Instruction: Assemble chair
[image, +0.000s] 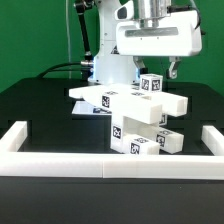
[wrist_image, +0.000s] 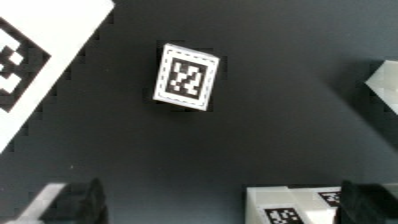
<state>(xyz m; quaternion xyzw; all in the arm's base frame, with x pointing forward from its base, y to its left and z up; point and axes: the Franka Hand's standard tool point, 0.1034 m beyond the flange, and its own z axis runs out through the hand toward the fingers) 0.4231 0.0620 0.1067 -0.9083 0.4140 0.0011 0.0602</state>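
The chair is being shown part-built at the table's middle: tagged white blocks stacked in a leaning pile, just behind the white rail at six o'clock. The gripper is being held above the pile at twelve o'clock, apparently gripping nothing; its fingers are apart. A loose part is probably being sought next, calling for descent and alignment.

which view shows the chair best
The exterior view: the chair stands part-built at the table's middle, stacked white tagged parts below the gripper. The wrist view catches only scattered tagged pieces.
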